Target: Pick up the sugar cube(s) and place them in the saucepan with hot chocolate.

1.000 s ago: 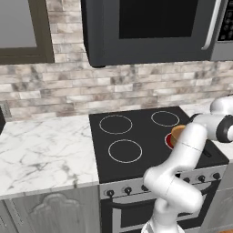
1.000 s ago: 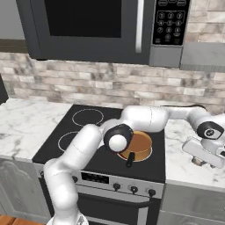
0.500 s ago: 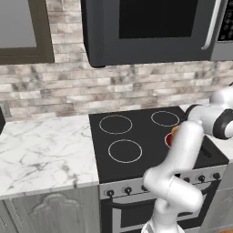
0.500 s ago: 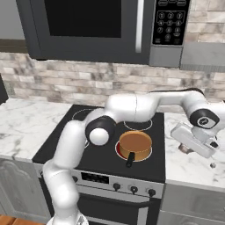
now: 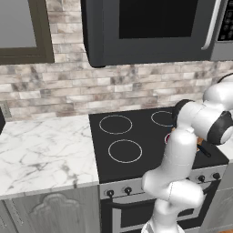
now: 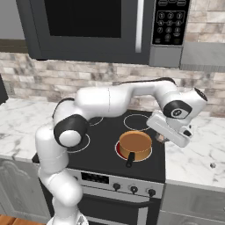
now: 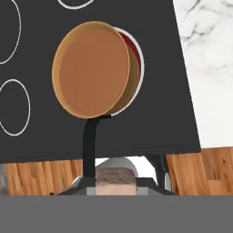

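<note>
Black glass cooktop [image 6: 105, 145] set between white marble counters [image 5: 41, 150], grey brick backsplash [image 5: 68, 91] behind, dark microwave [image 6: 88, 26] overhead. Saucepan with hot chocolate [image 6: 135, 145] sits on the glowing red front-right burner [image 7: 134, 50], handle toward the oven front. Gripper [image 6: 161, 138] hangs just right of the pan, jaws nearly together on a small brownish sugar cube [image 7: 116, 178]. Wood floor [image 7: 200, 170] below.
</note>
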### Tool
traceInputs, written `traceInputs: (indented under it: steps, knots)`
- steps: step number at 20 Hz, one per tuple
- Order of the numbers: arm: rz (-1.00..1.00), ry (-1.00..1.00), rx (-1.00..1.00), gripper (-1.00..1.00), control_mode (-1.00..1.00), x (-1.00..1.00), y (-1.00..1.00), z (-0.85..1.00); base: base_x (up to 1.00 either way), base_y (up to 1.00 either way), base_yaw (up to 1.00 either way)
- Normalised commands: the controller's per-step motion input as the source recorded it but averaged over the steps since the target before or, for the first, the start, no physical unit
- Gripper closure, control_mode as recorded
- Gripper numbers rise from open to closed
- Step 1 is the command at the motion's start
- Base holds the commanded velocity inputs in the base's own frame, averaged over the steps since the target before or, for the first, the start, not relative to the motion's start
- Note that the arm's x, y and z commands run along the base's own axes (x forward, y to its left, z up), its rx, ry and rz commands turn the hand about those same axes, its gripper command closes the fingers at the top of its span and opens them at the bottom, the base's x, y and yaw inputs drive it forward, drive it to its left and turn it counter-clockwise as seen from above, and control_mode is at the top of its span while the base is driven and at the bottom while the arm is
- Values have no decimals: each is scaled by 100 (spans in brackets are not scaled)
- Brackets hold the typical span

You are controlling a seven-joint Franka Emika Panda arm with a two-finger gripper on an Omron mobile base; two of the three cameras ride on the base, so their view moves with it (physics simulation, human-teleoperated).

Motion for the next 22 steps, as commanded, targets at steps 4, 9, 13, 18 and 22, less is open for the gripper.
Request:
traceInputs:
  steps: [4, 9, 13, 18, 22]
  knots:
    - [-11, 0, -12, 100, -100, 36, 99, 2, 0, 0, 0]
    - [-7, 0, -14, 100, -100, 49, 65, 9, 0, 0, 0]
    - [-2, 1, -10, 100, -100, 52, 52, 0, 0, 0, 0]
    - [0, 4, -2, 100, -100, 53, 8, -6, 0, 0, 0]
    - [0, 6, 0, 100, -100, 51, 0, -14, 0, 0, 0]
